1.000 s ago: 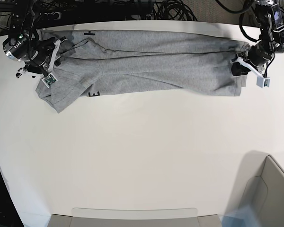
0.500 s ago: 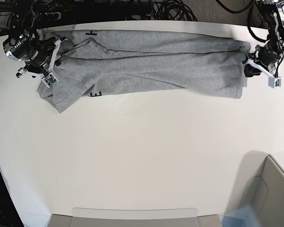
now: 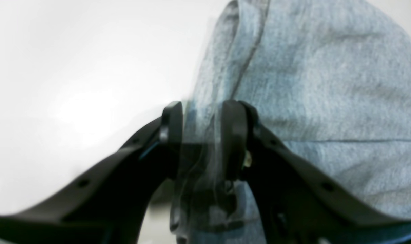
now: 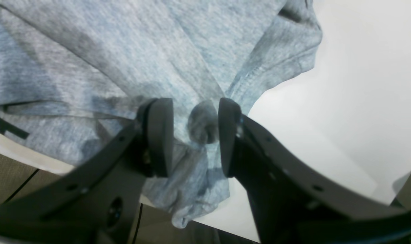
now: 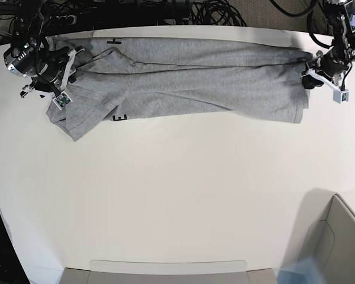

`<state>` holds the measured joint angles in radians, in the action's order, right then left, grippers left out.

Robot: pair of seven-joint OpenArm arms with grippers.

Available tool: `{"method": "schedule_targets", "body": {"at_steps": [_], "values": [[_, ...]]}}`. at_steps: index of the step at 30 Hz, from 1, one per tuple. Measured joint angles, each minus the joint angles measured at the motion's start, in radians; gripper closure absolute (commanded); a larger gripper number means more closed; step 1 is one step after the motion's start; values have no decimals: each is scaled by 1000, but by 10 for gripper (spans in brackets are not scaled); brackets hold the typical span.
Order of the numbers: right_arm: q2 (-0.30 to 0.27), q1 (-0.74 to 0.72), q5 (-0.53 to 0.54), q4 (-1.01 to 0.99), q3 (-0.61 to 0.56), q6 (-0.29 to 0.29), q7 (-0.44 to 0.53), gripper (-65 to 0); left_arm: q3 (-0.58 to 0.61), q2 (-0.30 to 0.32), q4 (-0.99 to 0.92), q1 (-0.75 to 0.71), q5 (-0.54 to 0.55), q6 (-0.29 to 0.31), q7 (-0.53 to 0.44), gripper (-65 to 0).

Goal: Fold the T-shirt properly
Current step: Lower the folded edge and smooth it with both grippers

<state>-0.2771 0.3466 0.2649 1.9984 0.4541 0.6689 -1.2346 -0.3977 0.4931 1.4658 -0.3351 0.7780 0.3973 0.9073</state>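
The light-grey T-shirt (image 5: pixel 189 83) lies stretched in a long band across the back of the white table (image 5: pixel 177 189), with bits of black lettering (image 5: pixel 119 117) showing at its folds. My right gripper (image 5: pixel 71 68) is at the band's left end in the base view. In the right wrist view that gripper (image 4: pixel 195 128) is part open over the T-shirt (image 4: pixel 178 40). My left gripper (image 5: pixel 310 77) is at the band's right end. Its wrist view is blurred, and there the gripper (image 3: pixel 200 128) is part open at the edge of the T-shirt (image 3: pixel 327 84).
Black cables (image 5: pixel 213 12) lie behind the table's back edge, close to the shirt. A grey bin (image 5: pixel 337 236) stands at the front right corner. A pale tray rim (image 5: pixel 165 269) runs along the front edge.
My left gripper has moved outward and towards the back of the table. The right arm has stayed put.
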Motion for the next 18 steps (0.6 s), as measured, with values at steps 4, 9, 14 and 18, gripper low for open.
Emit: {"method": "schedule_targets", "body": {"at_steps": [4, 9, 14, 18], "values": [[0, 0, 0, 0, 0, 0, 0, -224, 54, 6, 5, 3, 5, 3, -21, -192], [0, 0, 0, 0, 0, 0, 0, -224, 93, 5, 6, 8, 8, 169, -18, -191], [0, 1, 0, 0, 0, 0, 0, -224, 95, 0, 2, 8, 10, 225, -16, -182], [-14, 0, 0, 0, 0, 0, 0, -224, 94, 1, -27, 9, 20, 227, -20, -25]]}}
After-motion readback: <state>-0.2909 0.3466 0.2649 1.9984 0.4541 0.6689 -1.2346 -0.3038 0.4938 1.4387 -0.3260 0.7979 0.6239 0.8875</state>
